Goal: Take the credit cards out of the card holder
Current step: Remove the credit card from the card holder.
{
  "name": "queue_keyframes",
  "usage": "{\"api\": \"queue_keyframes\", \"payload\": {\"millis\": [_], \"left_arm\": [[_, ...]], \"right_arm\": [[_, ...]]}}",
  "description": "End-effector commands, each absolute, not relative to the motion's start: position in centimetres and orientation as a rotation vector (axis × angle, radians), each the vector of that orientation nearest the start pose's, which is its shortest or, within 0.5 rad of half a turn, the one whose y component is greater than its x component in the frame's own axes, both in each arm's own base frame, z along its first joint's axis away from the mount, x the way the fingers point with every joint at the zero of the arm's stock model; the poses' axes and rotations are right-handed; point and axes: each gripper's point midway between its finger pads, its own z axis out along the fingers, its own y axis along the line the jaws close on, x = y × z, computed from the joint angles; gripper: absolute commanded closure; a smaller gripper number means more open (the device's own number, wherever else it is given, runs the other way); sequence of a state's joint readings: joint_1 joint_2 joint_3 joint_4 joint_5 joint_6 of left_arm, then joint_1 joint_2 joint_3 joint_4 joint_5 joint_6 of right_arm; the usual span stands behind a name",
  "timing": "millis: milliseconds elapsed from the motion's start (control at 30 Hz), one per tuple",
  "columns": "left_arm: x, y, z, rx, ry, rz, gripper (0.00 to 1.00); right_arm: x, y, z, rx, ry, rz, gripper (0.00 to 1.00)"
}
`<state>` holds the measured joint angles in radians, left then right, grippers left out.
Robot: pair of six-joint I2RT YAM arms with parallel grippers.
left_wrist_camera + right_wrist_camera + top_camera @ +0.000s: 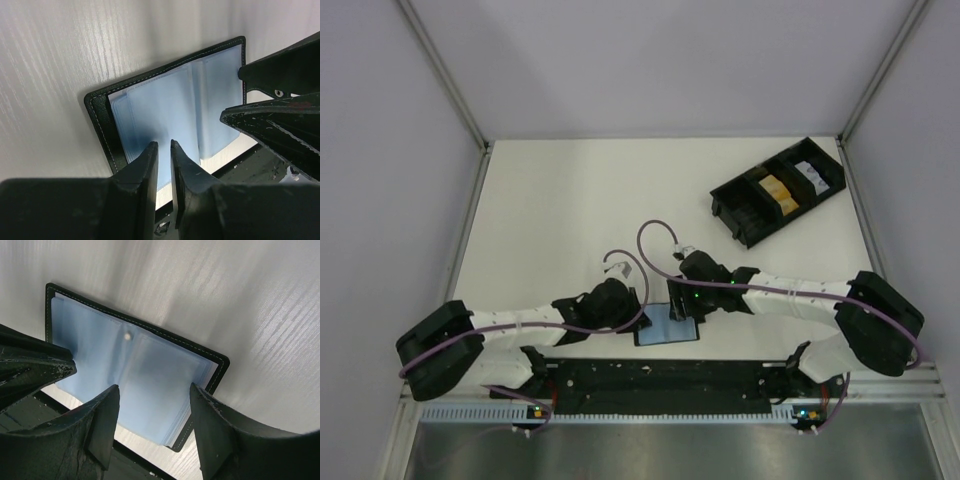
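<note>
Though both arms were crowded at the near edge of the white table [570, 200], the long black tray [732, 205] was seen well apart, far right. The card holder [668, 325] was laid open between them, blue sleeves up. The right gripper [155, 390] was spread wide above it. The left gripper [162, 145] was narrowed to a slit, and whether a sleeve was pinched couldn't be told. An orange-yellow card [775, 190] was spotted in the tray.

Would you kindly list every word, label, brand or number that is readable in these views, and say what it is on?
None can be read.
Card holder: clear sleeves and black edge bear no print.
White item in the black tray: dark marks, too small to read.
</note>
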<state>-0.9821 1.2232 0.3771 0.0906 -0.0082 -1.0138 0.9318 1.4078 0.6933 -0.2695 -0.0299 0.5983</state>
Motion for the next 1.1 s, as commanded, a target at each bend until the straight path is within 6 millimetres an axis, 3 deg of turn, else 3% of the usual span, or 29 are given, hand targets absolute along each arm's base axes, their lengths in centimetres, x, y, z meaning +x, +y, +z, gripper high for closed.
{"api": "queue_keyframes", "payload": {"millis": [0, 667, 1067], "left_arm": [[14.4, -27.8, 3.1, -0.063, 2.523, -0.944, 0.8], [14.4, -27.7, 2.9, -0.08, 2.515, -0.95, 0.83], [14.3, -27.9, 2.8, -0.079, 2.515, -0.965, 0.84]], "right_arm": [[16.1, 26.8, 2.6, -0.426, 2.664, 0.602, 0.42], [15.9, 25.8, 2.0, -0.371, 2.687, 0.551, 0.37], [15.3, 31.2, 3.7, -0.414, 2.622, 0.921, 0.42]]}}
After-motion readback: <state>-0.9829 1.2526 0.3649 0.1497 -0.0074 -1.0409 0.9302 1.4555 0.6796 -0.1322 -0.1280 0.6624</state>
